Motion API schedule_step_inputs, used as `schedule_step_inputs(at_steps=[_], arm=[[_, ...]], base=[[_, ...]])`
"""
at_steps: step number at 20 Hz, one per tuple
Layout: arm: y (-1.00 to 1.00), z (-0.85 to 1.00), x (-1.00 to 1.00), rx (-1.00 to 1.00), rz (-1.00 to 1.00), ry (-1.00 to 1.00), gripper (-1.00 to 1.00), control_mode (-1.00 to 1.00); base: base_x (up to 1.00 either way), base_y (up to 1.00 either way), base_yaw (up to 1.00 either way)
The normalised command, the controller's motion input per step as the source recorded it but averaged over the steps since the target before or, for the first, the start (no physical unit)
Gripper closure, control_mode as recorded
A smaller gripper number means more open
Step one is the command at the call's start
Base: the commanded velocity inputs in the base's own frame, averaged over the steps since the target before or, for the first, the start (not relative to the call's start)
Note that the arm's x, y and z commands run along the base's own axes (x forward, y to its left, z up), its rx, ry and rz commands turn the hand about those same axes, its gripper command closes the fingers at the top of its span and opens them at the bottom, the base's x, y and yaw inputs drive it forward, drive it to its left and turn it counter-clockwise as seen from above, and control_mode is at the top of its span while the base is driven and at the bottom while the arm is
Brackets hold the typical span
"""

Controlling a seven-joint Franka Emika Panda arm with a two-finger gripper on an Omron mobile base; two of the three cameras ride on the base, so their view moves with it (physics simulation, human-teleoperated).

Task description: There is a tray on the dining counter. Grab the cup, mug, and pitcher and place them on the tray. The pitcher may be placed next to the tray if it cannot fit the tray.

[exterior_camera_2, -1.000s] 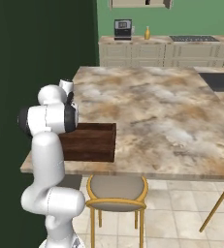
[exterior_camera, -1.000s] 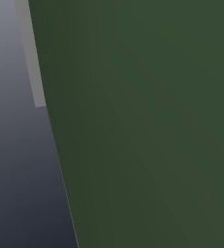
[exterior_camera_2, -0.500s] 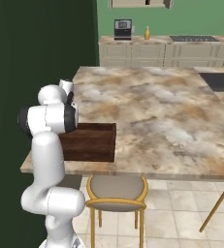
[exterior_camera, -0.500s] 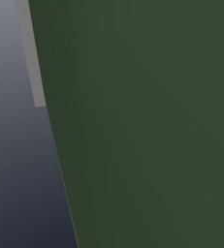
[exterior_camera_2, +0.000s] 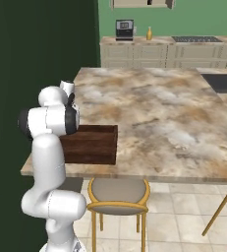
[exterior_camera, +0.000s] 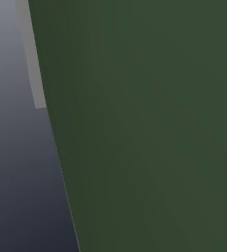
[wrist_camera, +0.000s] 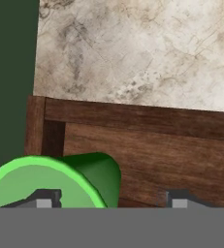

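Hand view is showing the bright green tapered cup (wrist_camera: 55,181) standing inside the dark brown wooden tray (wrist_camera: 157,145), near its corner. The gripper (wrist_camera: 111,198) is hanging above with jaws spread wide, gripping nothing. The tray is lying on the beige marbled stone dining counter (exterior_camera_2: 169,113), beside a dark green wall (exterior_camera_2: 36,59).

No readable text, label or number — not on any surface in view.

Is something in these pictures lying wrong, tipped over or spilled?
Nothing stands out. In the hand view, the cup stands upright in a corner of the tray, near its rim, with no spill. The tray lies flat on the dining counter, at its edge.
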Motion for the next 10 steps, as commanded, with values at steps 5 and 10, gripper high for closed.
schedule_step_inputs(at_steps=[5,10], arm=[[0.0,0.0,0.0,0.0,0.0,0.0,-1.0,-1.0],[-0.02,0.05,-0.02,0.0,0.0,0.0,-1.0,-1.0]], base=[[0.0,0.0,0.0],[0.0,0.0,0.0]])
